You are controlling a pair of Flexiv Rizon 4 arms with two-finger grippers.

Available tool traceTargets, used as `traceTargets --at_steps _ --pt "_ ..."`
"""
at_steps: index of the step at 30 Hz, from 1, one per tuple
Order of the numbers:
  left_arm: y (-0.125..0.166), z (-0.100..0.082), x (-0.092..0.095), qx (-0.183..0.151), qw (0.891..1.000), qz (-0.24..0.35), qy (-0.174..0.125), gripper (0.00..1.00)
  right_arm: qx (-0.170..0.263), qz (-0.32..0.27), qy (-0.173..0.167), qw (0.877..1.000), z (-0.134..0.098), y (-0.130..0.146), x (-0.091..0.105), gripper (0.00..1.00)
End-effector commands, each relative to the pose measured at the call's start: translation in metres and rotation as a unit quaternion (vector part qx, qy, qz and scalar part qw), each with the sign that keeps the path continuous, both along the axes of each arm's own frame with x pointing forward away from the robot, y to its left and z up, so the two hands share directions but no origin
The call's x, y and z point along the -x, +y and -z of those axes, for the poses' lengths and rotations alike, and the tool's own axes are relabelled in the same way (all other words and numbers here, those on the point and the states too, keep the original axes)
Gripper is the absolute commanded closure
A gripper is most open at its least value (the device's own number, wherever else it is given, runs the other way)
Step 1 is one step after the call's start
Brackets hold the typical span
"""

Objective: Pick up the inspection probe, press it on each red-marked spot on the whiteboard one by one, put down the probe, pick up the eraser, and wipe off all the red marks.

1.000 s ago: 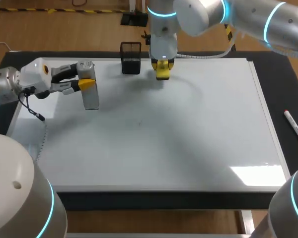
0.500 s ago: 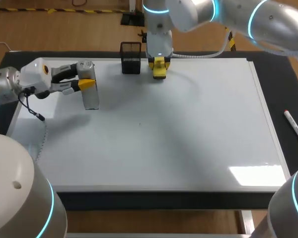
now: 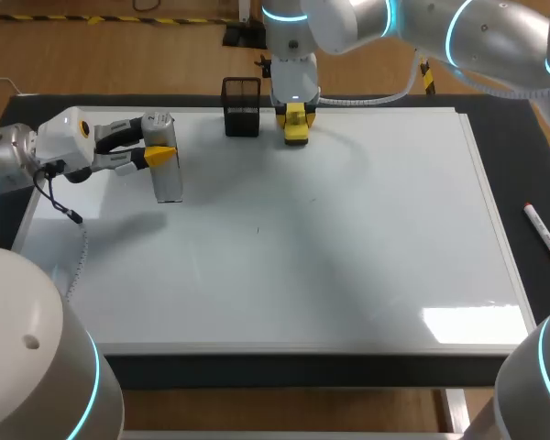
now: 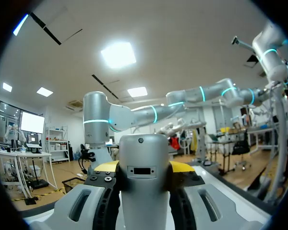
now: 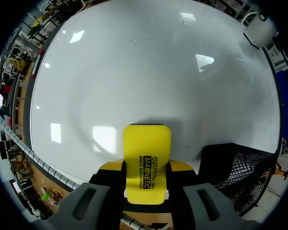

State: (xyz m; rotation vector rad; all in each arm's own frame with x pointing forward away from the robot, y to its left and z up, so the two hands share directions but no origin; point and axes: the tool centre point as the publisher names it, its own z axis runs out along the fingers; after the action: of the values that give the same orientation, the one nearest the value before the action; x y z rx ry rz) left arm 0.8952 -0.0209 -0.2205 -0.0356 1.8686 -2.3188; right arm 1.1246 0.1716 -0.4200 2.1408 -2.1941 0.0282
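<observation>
The whiteboard (image 3: 348, 238) covers most of the table, and I see no red marks on it. At its back left my left gripper (image 3: 159, 156) is shut on the grey cylindrical inspection probe (image 3: 169, 181), which hangs upright over the board. In the left wrist view the probe (image 4: 144, 167) fills the gap between the left gripper's (image 4: 144, 173) fingers. My right gripper (image 3: 295, 117) is at the board's back edge, shut on the yellow eraser (image 3: 297, 135). The right wrist view shows the eraser (image 5: 148, 160) clamped in the right gripper (image 5: 147, 184), low over the whiteboard (image 5: 158, 72).
A black mesh basket (image 3: 241, 107) stands at the back edge just left of the eraser, close beside the right gripper (image 5: 235, 172). A red marker (image 3: 544, 236) lies on the dark mat right of the board. A tiny dark speck (image 3: 258, 229) shows mid-board.
My right arm has carried the eraser a little toward the back edge and the basket. The left arm with the probe has stayed still.
</observation>
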Motion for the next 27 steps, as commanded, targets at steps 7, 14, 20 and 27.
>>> traceTargets --at_steps 7,14,20,27 --pt "0.000 -0.002 0.000 -0.001 1.000 0.000 0.000 1.00 0.001 0.006 0.004 1.000 0.004 -0.001 0.000 1.00" --pt "0.000 -0.002 0.000 -0.001 1.000 0.000 0.000 1.00 0.002 0.009 0.000 1.000 0.004 -0.005 -0.001 0.51" --pt "0.000 -0.002 0.000 -0.001 1.000 0.000 0.000 1.00 0.005 0.021 -0.009 1.000 -0.003 -0.011 -0.002 0.00" --pt "0.000 -0.002 0.000 -0.001 1.000 0.000 0.000 1.00 0.005 0.046 -0.019 0.999 -0.016 -0.024 -0.001 0.00"
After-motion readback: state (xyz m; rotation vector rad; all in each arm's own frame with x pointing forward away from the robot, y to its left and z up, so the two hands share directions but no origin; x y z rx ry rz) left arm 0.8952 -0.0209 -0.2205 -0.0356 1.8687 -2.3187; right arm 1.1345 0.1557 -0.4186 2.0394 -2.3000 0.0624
